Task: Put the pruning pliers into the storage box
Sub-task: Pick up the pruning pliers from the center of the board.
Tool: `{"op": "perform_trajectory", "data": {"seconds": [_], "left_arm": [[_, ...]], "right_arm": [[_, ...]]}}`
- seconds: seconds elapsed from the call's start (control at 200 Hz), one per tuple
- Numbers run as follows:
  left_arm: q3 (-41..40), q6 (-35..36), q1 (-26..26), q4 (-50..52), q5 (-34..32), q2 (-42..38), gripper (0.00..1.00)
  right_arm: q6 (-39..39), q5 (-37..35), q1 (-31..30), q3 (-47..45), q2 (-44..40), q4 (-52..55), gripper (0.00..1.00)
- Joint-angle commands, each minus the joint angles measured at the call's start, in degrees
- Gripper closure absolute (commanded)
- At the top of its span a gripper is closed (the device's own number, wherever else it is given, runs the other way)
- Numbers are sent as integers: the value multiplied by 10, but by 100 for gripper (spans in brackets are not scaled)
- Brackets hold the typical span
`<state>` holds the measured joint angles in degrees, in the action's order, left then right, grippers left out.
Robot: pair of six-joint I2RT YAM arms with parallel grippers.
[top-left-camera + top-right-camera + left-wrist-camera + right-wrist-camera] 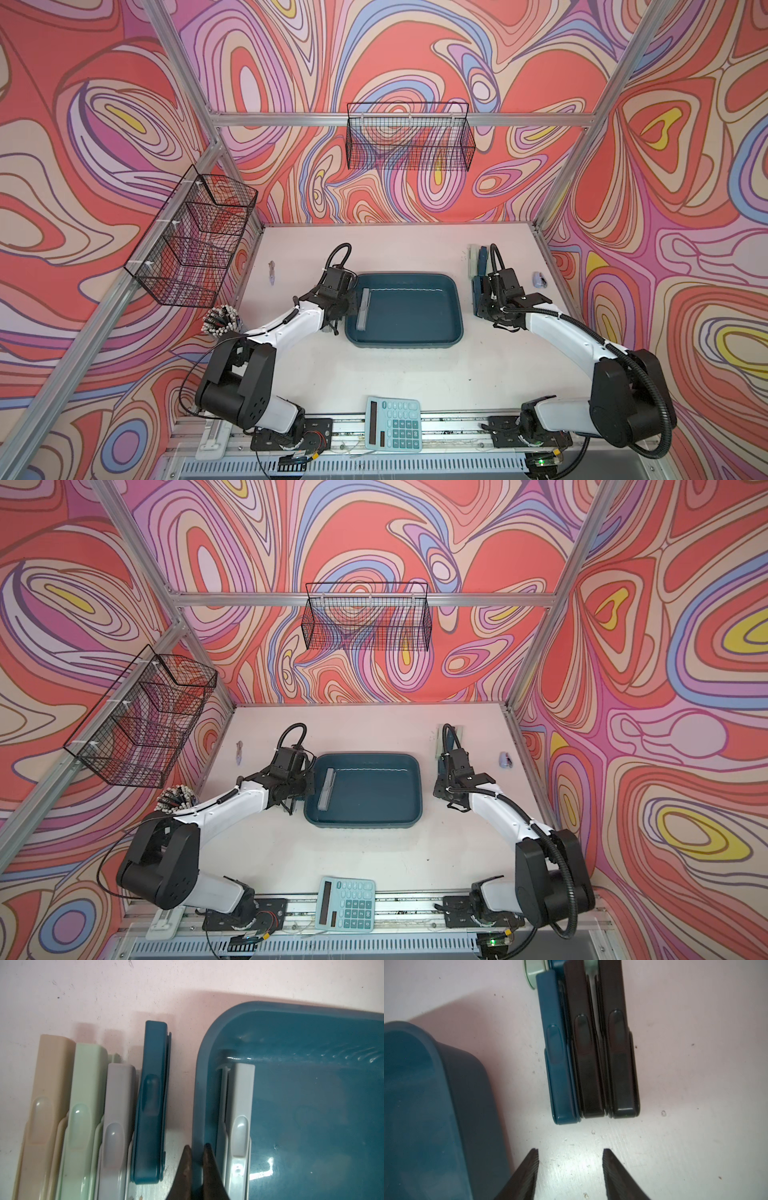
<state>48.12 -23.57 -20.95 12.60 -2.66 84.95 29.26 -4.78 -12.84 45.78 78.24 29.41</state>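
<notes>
The storage box (pixel 451 328) (pixel 411 808) is a dark teal tray at mid-table, and one grey pruning pliers (pixel 363 309) (pixel 240 1118) lies inside along its left wall. My left gripper (pixel 197 1146) is shut on the box's left rim (pixel 199 1084), one fingertip on each side of the wall. On the table beside that rim lie beige (pixel 47 1105), pale green (pixel 83 1105), grey (pixel 116 1115) and teal (pixel 151 1101) pliers. My right gripper (pixel 570 1150) hangs open over bare table right of the box. Just ahead of it lie a teal (pixel 558 1068) and two black pliers (pixel 586 1064) (pixel 620 1064).
A teal calculator (pixel 392 424) sits at the front edge. Black wire baskets hang on the back wall (pixel 409 139) and the left wall (pixel 195 241). A small lilac object (pixel 540 279) lies far right and a slim pale item (pixel 272 272) far left. More pliers (pixel 478 257) lie behind the right arm.
</notes>
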Motion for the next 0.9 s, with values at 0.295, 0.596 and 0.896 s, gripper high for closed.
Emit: {"op": "perform_trajectory", "data": {"seconds": [0.295,0.596,0.896], "left_arm": [[8,13,9,16,-14,15,100],[13,15,10,21,-17,19,100],[15,12,9,21,-14,21,100]], "right_arm": [[8,18,1,-4,84,-80,46],[-3,16,3,5,121,-119,46],[-21,69,3,9,123,-152,49]]}}
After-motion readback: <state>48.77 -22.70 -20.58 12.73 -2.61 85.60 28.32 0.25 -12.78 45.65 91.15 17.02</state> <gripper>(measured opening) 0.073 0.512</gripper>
